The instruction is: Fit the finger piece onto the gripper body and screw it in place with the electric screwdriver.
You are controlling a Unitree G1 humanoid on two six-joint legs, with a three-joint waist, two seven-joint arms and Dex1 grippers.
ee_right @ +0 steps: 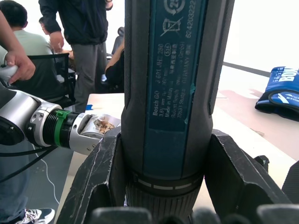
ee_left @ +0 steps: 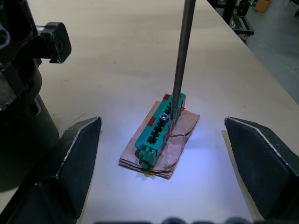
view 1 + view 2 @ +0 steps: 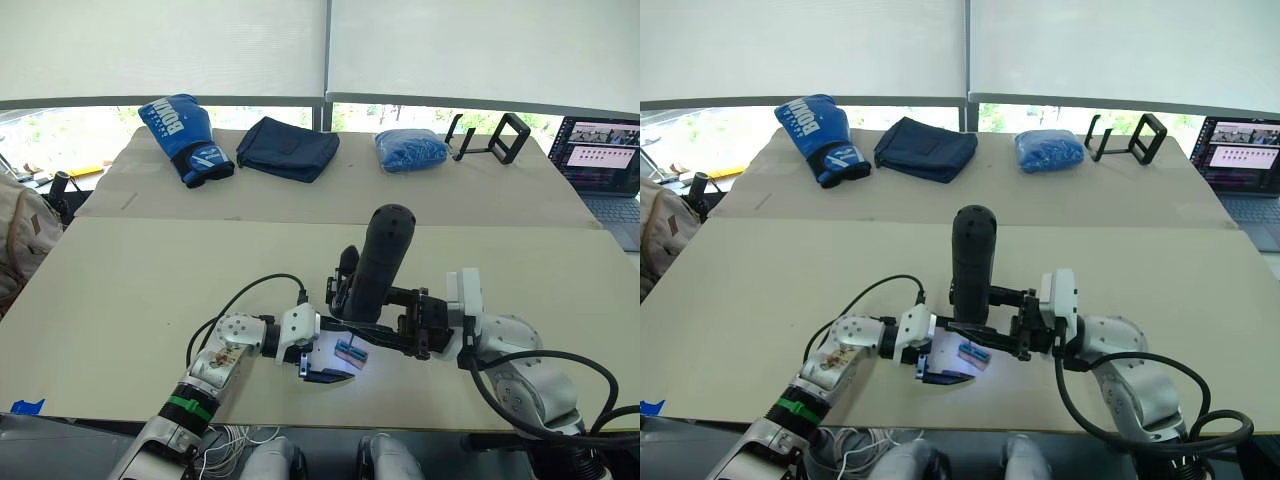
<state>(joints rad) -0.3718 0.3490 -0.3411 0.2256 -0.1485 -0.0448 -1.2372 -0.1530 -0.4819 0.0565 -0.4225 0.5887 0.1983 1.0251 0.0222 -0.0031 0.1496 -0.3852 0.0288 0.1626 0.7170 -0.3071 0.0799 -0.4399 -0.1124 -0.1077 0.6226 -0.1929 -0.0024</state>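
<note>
From the head views we see the electric screwdriver (image 3: 383, 262) standing upright near the table's front edge, but the left wrist view gives us what they cannot — its thin metal bit (image 2: 181, 56) comes down onto a small green block (image 2: 161, 133) lying on a scrap of brown card (image 2: 161, 151), right beside a silver screw head (image 2: 164, 117). The right wrist view adds people standing and sitting beyond the table. The beige table (image 3: 120, 290) carries a blue boxing glove (image 3: 185, 138), a folded dark cloth (image 3: 288, 148), a blue bag (image 3: 410, 150) and a black frame stand (image 3: 495, 138) along its far side, below white window blinds. The right gripper (image 1: 166, 186) is clamped around the screwdriver's barrel. The left gripper (image 2: 163, 163) is spread wide — its fingers (image 2: 72, 156) sit either side of the block, touching nothing. The gripper body (image 3: 345, 285) stands just behind the screwdriver.
</note>
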